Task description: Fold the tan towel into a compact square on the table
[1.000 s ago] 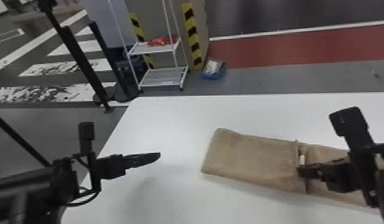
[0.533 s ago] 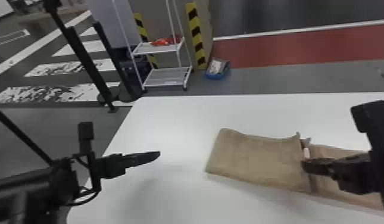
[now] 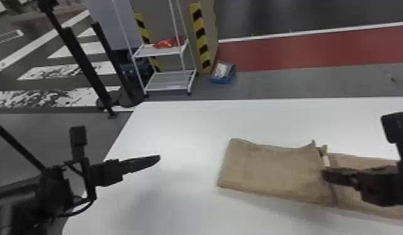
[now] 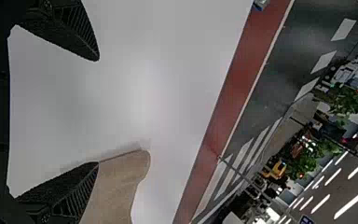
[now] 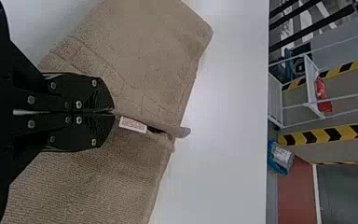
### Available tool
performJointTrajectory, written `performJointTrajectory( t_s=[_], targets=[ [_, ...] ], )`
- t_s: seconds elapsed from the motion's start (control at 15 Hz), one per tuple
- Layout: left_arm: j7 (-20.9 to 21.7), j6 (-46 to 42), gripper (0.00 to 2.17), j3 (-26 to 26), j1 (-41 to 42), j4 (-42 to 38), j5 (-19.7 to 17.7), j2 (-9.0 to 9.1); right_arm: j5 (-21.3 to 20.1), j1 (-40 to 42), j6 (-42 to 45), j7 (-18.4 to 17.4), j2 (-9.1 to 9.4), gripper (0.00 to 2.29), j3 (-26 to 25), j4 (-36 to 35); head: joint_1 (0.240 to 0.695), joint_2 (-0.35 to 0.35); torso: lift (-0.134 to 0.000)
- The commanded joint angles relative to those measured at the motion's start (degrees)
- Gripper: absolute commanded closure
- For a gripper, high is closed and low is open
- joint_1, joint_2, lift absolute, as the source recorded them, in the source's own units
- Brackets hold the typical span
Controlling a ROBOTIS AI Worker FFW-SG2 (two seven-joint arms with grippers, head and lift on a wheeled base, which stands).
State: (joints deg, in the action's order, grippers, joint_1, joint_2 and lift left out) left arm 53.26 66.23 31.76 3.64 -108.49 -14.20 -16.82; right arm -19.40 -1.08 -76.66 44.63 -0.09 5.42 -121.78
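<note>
Tan towel (image 3: 272, 172), one, partly folded: lay on white table (image 3: 185, 125). Right gripper (image 3: 325, 173): was clamped on its edge, beside white label (image 3: 326, 161). Left gripper (image 3: 159, 158): hung above table, jaws apart.

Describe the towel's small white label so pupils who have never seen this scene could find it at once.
Start at the white table, then find the tan towel towards the robot's right. Follow the towel to the right gripper. The label is the small strip just beside the fingertips, pale against the tan cloth.
</note>
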Motion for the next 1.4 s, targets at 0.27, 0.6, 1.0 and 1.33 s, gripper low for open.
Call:
performJointTrajectory(
  t_s=[0.27, 0.6, 1.0, 1.33],
  targets=[
    [-0.1, -0.2, 0.09, 0.8, 0.8, -0.6, -2.0, -0.05, 1.1, 0.7, 1.5, -0.4, 0.14, 1.18, -3.7, 2.7, 0.695, 0.283, -0.125],
    [0.0, -1.4, 0.09, 0.8, 0.5, 1.0, -2.0, -0.84, 7.0, 0.6, -1.7, 0.3, 0.14, 1.18, -9.3, -6.8, 0.695, 0.27, -0.125],
    [-0.2, -2.8, 0.09, 0.1, -0.3, 2.6, -1.8, -1.02, 6.0, -0.2, 1.5, -0.6, 0.14, 1.18, -11.3, 2.8, 0.695, 0.242, -0.125],
    [-0.3, -3.5, 0.09, 0.1, -0.4, 3.5, -1.2, -1.02, 9.2, 2.5, -1.3, -0.4, 0.14, 1.18, -12.0, -2.1, 0.695, 0.235, -0.125]
  ],
)
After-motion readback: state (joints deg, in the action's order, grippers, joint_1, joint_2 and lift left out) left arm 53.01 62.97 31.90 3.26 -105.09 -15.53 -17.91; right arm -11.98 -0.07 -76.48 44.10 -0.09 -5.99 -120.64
